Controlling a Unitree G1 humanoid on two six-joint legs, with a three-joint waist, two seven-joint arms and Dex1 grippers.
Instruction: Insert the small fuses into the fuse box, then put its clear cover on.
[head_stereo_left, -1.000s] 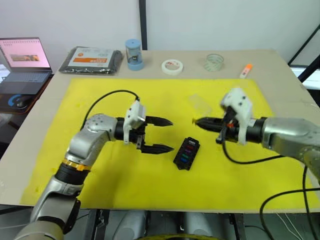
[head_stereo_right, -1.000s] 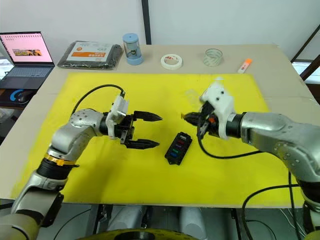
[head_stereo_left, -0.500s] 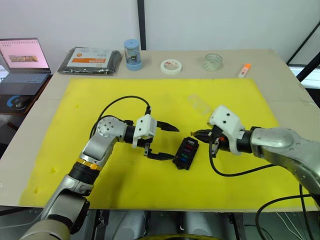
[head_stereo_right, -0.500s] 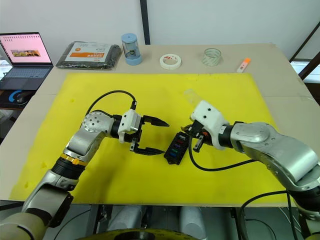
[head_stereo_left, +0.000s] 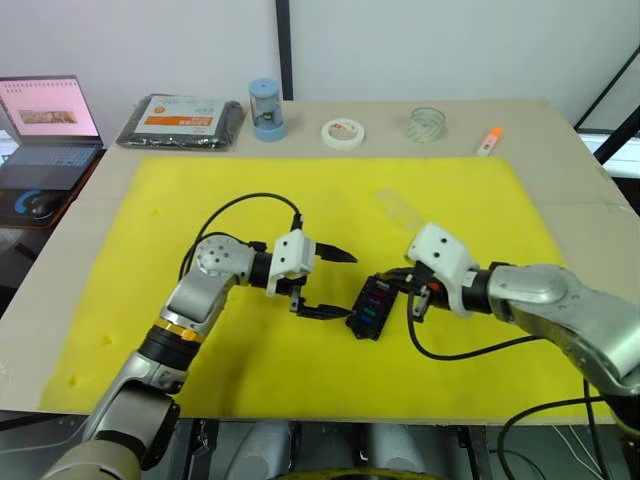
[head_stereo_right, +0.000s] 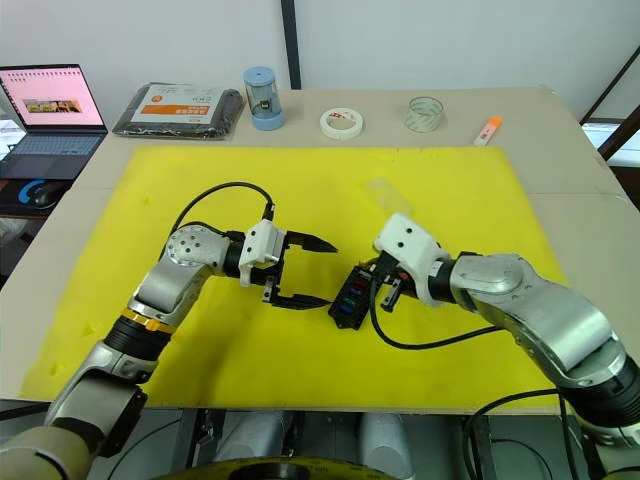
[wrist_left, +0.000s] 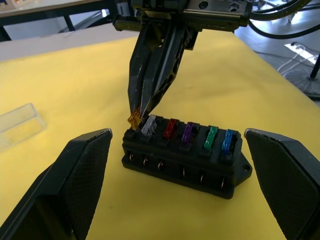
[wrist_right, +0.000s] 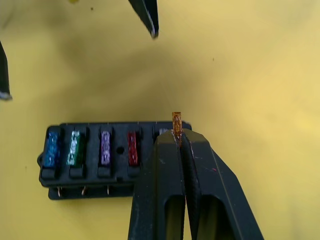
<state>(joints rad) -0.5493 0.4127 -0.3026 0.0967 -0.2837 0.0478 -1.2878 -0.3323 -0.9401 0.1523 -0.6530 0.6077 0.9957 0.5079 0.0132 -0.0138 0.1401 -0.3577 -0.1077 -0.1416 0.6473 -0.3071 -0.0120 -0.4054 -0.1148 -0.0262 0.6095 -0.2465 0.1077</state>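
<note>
The black fuse box (head_stereo_left: 373, 306) lies on the yellow mat (head_stereo_left: 150, 220) and holds several small fuses: grey (wrist_left: 149, 124), red (wrist_left: 171, 127), purple (wrist_left: 187, 132), green (wrist_left: 211, 137) and blue (wrist_left: 228, 141). My right gripper (head_stereo_left: 392, 283) is shut on a brown-orange fuse (wrist_right: 176, 122), whose lower end is at the box's end slot beside the grey one. My left gripper (head_stereo_left: 341, 285) stands open just left of the box, one finger (wrist_left: 80, 175) on each side of it in the left wrist view. The clear cover (head_stereo_left: 400, 208) lies on the mat behind the box.
Along the table's far edge stand a black packet with an orange label (head_stereo_left: 183, 120), a blue cylinder (head_stereo_left: 266, 108), a white tape roll (head_stereo_left: 343, 132), a clear tape roll (head_stereo_left: 426, 123) and an orange marker (head_stereo_left: 490, 140). A laptop (head_stereo_left: 45, 130) sits far left.
My right gripper has come down and leftward with the brown-orange fuse to the box's end. My left gripper moved toward the box a second ago and has since held still, open.
</note>
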